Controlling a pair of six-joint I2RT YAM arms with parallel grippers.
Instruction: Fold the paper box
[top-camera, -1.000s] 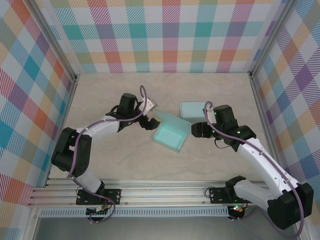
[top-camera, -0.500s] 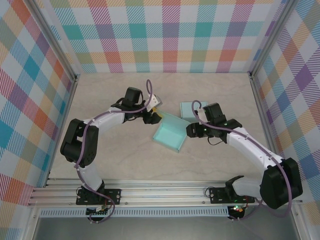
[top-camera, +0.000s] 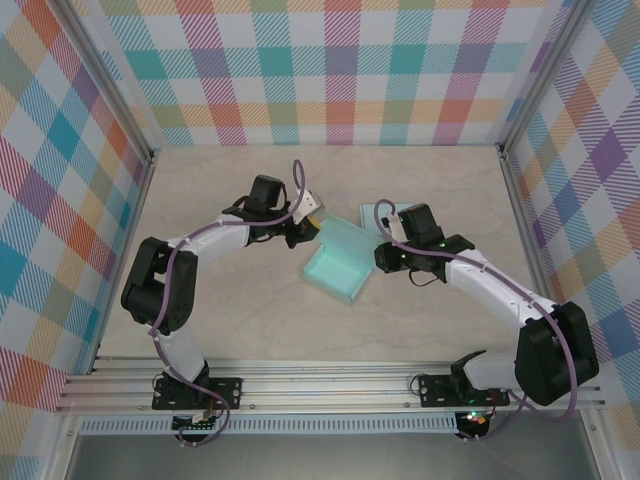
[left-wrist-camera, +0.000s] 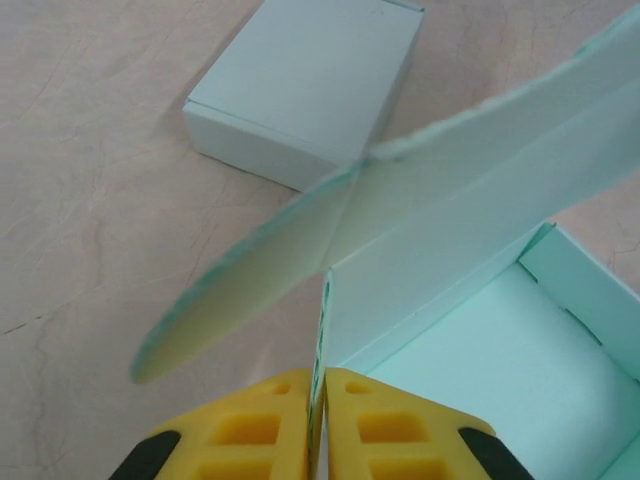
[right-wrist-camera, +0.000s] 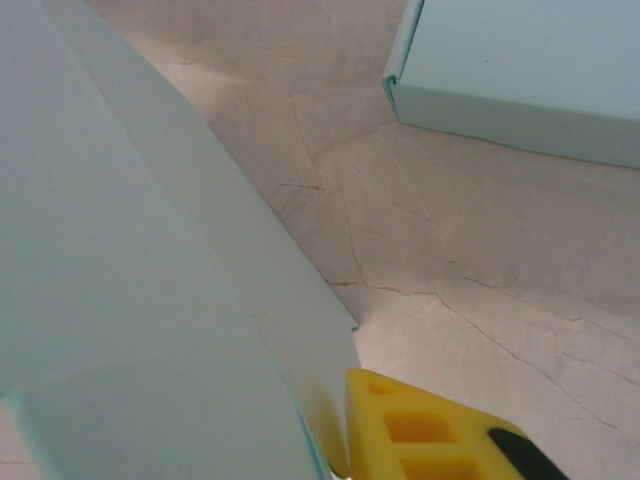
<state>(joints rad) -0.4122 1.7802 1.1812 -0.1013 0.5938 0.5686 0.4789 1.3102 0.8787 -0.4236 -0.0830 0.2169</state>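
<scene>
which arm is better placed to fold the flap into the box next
Left, likely: the left gripper is shut on the flap at the box corner. The right gripper sits against the lid, grip unclear.

Pale teal paper box (top-camera: 335, 272) sits open, its lid flap (top-camera: 347, 240) tilted upward.

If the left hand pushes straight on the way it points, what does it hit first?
The raised lid of the open box, right ahead of the left hand. The closed box lies farther along that line, though depth is hard to judge.
</scene>
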